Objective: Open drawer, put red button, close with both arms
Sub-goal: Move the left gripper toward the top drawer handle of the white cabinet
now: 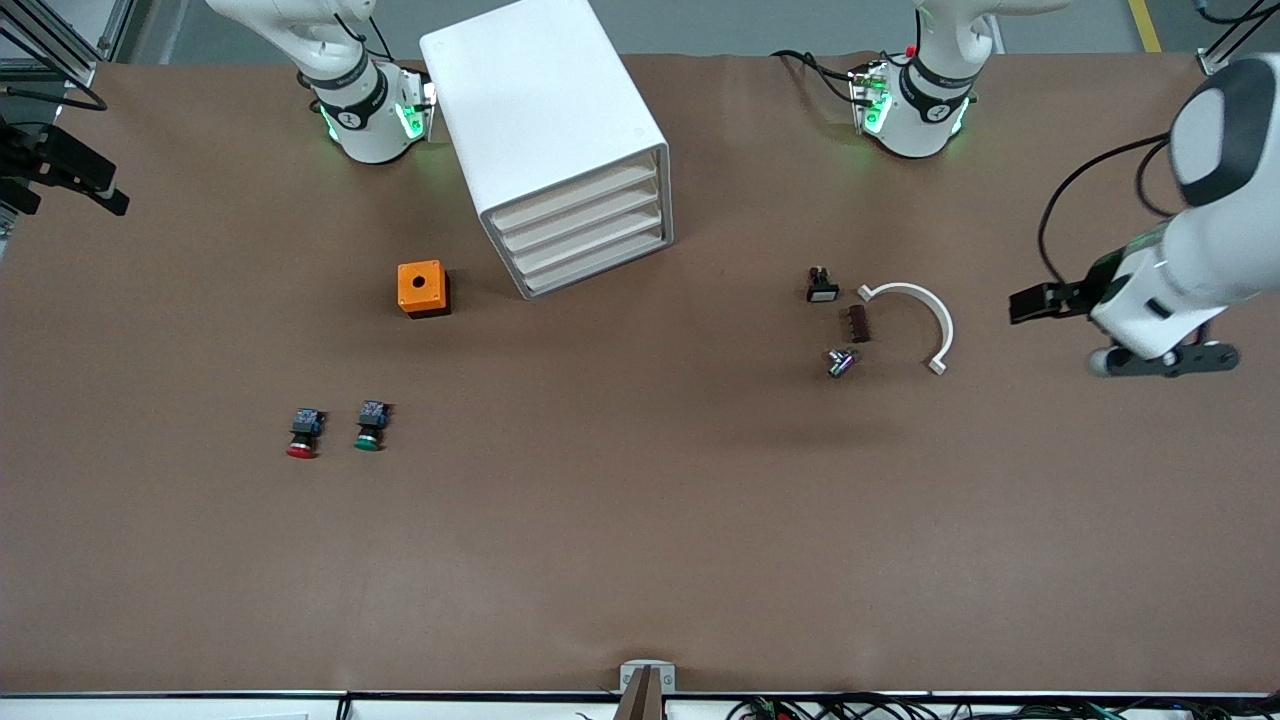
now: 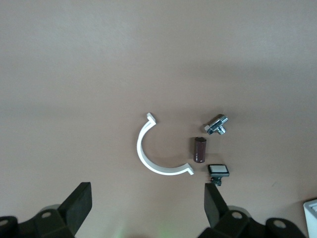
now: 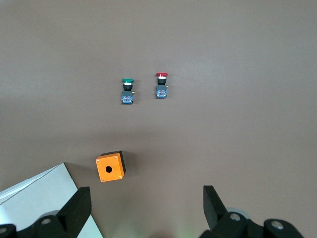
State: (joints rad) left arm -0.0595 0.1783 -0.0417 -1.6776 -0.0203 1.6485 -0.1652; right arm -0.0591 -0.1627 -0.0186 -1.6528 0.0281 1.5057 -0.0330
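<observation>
I had nothing of the task done at this point, judging by how things lay. The white drawer cabinet stood on the brown worktop between the two bases, and all four drawer fronts sat flush, none pulled out. The red button lay on the worktop toward the right arm's end, nearer the front camera than the orange box, with the green button just beside it; both were untouched.

The left tool hung up over the left arm's end of the worktop, near a white curved bracket, a small brown block, a silver bolt and a little black switch. In its wrist view its fingers stood wide apart with nothing between them.

The right tool was not plainly seen from the front; its own wrist view looked down from high above on the two buttons, the orange box and a corner of the cabinet, and its fingers were likewise spread wide and empty.

So everything was left, as I read it: pull a drawer open, fetch the red button and drop it in, then push the drawer closed using both arms. I judged the right arm the better placed for the button.
</observation>
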